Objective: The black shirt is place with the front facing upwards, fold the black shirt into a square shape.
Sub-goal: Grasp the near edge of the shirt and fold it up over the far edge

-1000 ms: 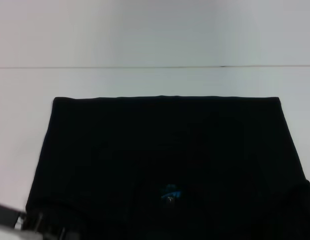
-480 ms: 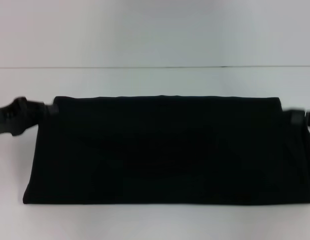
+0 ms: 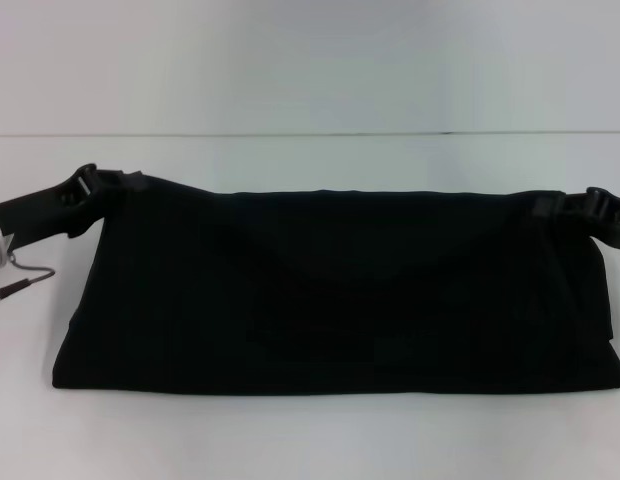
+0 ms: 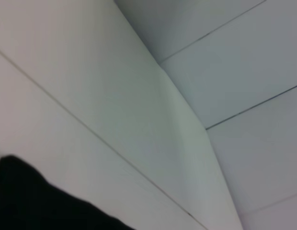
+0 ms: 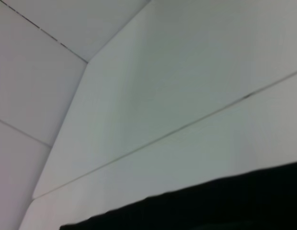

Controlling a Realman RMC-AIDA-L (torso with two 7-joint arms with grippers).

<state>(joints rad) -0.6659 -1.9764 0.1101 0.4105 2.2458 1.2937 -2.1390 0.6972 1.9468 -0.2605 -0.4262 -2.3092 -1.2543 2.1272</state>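
The black shirt (image 3: pixel 330 290) lies on the white table (image 3: pixel 310 440) as a wide folded band, its fold along the near edge. No lettering or label shows. My left gripper (image 3: pixel 108 183) is shut on the band's far left corner. My right gripper (image 3: pixel 570 204) is shut on the far right corner. Both corners are pulled slightly inward and up. A black strip of the shirt (image 4: pixel 33 201) shows in the left wrist view. The shirt's edge (image 5: pixel 225 206) also shows in the right wrist view. Neither wrist view shows fingers.
A thin cable (image 3: pixel 20 280) hangs off the left arm just left of the shirt. A seam line (image 3: pixel 310 133) runs across the table behind the shirt. White table surface surrounds the cloth on all sides.
The near half of the shirt has been carried over onto the far half, hiding the blue neck label. Since half a second ago both grippers rose with the corners.
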